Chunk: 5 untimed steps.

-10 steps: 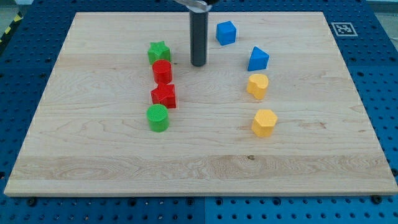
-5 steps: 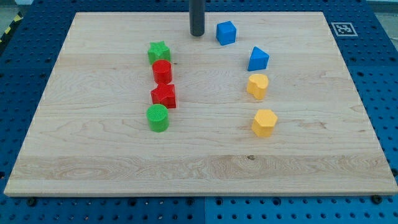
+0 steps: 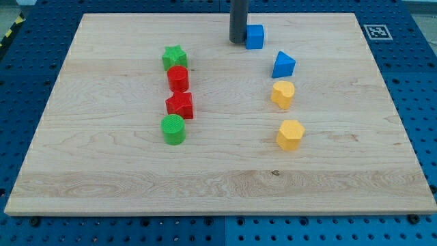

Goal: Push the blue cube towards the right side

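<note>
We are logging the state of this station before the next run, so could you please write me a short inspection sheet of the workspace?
Surface: pale wooden board lying flat on a blue perforated base.
Job's things: blue cube near the view's top, just right of centre.
Tip: my tip stands against the cube's left side, apparently touching it.
Clutter: on the view's left a column of green star, red cylinder, red star and green cylinder; on the right a blue wedge-like block, a yellow block and a yellow hexagonal block.
Cables: nothing seen.
Surroundings: a printed marker tag at the board's top right corner.
</note>
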Tool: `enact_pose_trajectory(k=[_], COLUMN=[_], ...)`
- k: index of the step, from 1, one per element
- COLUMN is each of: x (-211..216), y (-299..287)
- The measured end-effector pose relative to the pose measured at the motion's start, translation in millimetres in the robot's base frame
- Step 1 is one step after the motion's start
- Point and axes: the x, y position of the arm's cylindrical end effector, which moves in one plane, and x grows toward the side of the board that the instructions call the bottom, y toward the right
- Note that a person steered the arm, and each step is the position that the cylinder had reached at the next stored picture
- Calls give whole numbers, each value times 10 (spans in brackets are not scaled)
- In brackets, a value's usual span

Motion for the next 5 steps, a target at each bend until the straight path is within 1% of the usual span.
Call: enact_pose_trajectory(k=[5], x=[0], y=[286])
